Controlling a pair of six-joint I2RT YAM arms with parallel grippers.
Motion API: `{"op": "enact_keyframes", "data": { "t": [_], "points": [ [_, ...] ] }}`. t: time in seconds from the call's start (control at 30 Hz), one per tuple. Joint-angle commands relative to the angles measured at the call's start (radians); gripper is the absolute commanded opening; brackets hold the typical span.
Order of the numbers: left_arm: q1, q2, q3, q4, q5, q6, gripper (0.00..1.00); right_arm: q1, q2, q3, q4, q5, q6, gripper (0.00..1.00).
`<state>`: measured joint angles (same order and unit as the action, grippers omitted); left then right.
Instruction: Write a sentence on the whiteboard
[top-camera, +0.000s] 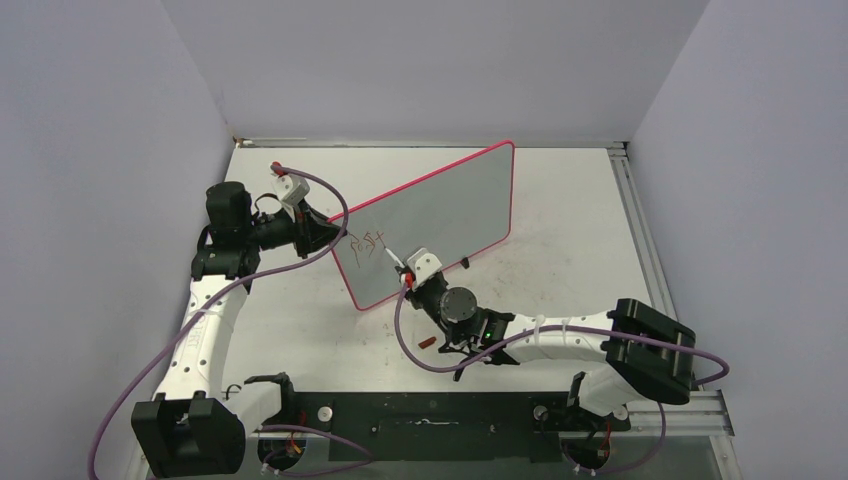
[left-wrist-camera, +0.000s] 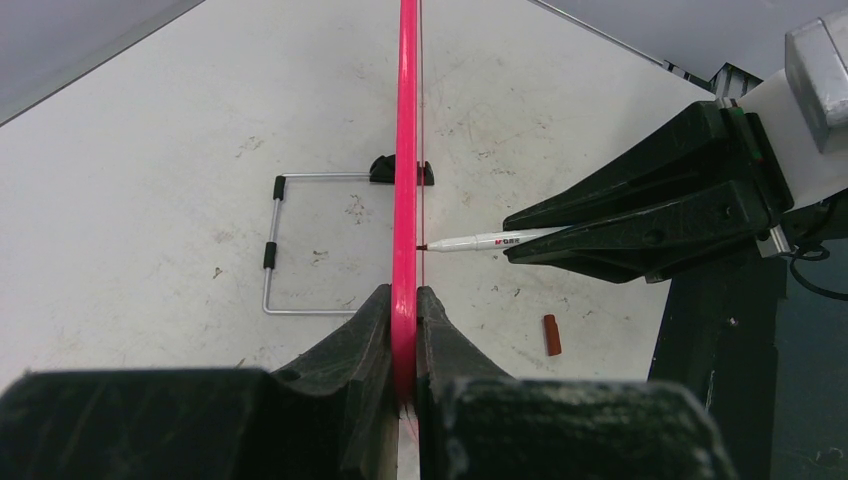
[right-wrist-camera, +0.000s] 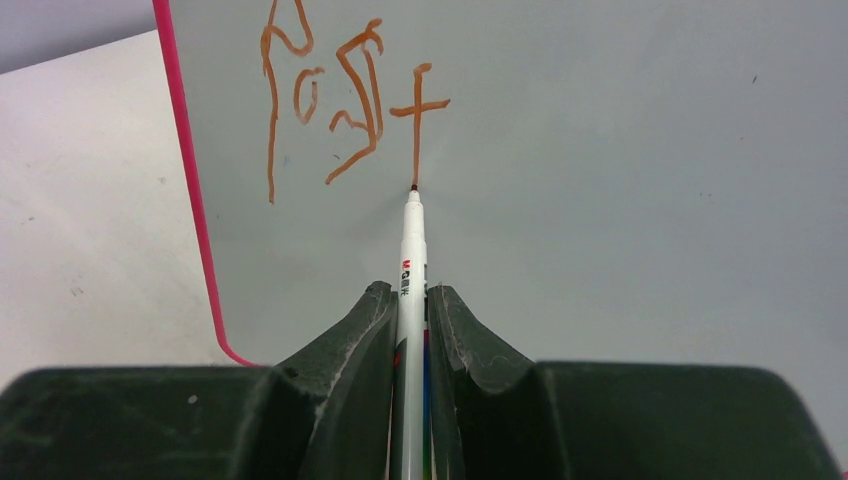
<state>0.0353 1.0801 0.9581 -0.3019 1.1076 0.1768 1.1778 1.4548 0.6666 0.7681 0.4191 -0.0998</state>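
Your left gripper (left-wrist-camera: 404, 300) is closed on the whiteboard (top-camera: 440, 225), one finger on each face, pinching the red-pink rim at the board's left edge. The board stands on edge on the white table (top-camera: 570, 220). In the top view it runs on a slant from near the left arm toward the far right, with its grey writing face turned toward your right arm. Your right gripper (right-wrist-camera: 410, 295) is clamped on a white marker (right-wrist-camera: 411, 240), whose barrel sits in the groove between the two fingers and sticks out ahead of them. The marker's tip touches the board right at the bottom of the last downstroke. The sentence (right-wrist-camera: 340, 110) is four red-orange letters that read roughly "Post", set in the near-left part of the board, close to the rim and its rounded lower corner. From the left wrist you see the board edge-on, with the marker meeting it from the right, almost square to the surface. A small black foot (left-wrist-camera: 402, 170) straddles the board's lower edge. A thin wire frame (left-wrist-camera: 272, 250) lies flat on the table behind it, joined to that foot. A small dark-red piece (left-wrist-camera: 551, 335) lies on the table on the writing side, near the right arm and apart from the board.
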Motion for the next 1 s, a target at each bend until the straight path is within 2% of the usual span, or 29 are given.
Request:
{"op": "enact_keyframes", "data": {
  "t": [0.0, 0.4, 0.77, 0.97],
  "points": [
    [0.005, -0.005, -0.007, -0.020, 0.006, 0.033, 0.00, 0.000, 0.015, -0.007, 0.005, 0.013, 0.039, 0.05],
    [0.005, -0.006, -0.008, -0.023, 0.001, 0.035, 0.00, 0.000, -0.052, 0.007, 0.003, 0.060, -0.010, 0.05],
    [0.005, -0.008, -0.006, -0.035, -0.011, 0.041, 0.00, -0.009, -0.280, -0.022, -0.098, -0.131, 0.017, 0.05],
    [0.006, 0.001, 0.011, -0.064, -0.014, 0.050, 0.00, -0.128, -0.298, -0.002, -0.174, -0.346, 0.093, 0.05]
  ]
}}
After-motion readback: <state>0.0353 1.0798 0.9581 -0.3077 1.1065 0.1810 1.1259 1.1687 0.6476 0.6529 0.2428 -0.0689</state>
